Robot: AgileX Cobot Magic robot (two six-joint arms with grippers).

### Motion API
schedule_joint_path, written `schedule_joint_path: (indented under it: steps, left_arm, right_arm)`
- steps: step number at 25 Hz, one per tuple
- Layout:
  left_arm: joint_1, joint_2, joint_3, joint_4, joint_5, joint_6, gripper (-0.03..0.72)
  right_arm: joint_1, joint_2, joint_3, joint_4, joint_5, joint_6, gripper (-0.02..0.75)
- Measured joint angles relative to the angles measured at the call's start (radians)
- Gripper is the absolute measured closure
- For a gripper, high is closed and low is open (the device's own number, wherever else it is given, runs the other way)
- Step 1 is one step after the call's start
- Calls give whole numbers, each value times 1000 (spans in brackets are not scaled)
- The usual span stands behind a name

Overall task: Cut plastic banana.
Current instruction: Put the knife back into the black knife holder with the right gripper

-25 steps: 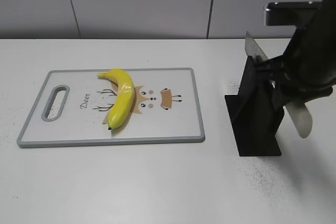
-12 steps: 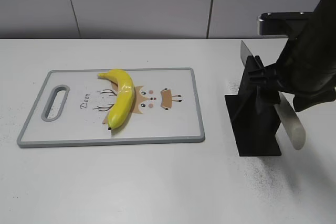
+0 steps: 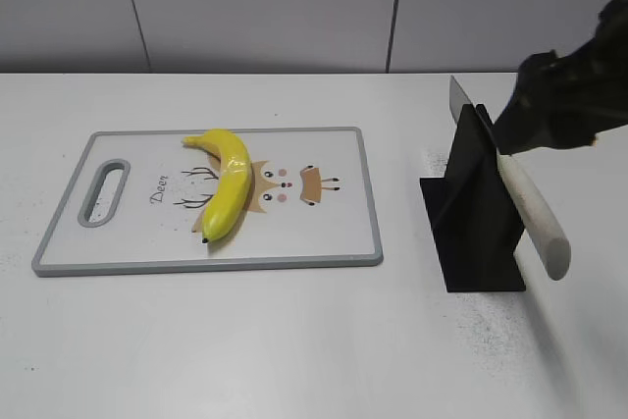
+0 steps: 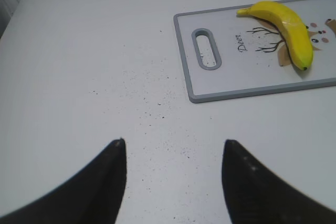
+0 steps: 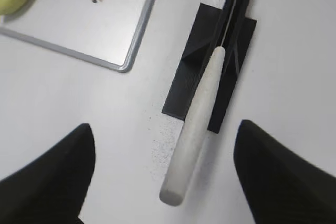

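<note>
Robot test bench in a laboratory-type room rather than a home kitchen. The work surface is a plain white table (image 3: 294, 340), bare of household clutter and sprinkled with fine dark specks. Behind it stands a wall of smooth grey panels (image 3: 255, 7) divided by narrow vertical seams. The kitchen items are staged props: a cutting board (image 3: 324, 228) with a grey rim and a cartoon deer print (the word "Deer" is legible), a toy banana (image 3: 228, 183) lying on it, and a knife (image 3: 530, 208) with a pale handle resting in a black stand (image 3: 471, 233). Black robot fingers (image 4: 100, 182) frame both wrist views.
</note>
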Motion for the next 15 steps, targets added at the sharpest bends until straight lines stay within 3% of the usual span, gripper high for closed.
schedule_joint_path:
  steps: [15]
  left_arm:
    - [0,0,0,0,0,0,155]
  right_arm:
    - [0,-728,392,7,124,-142,157]
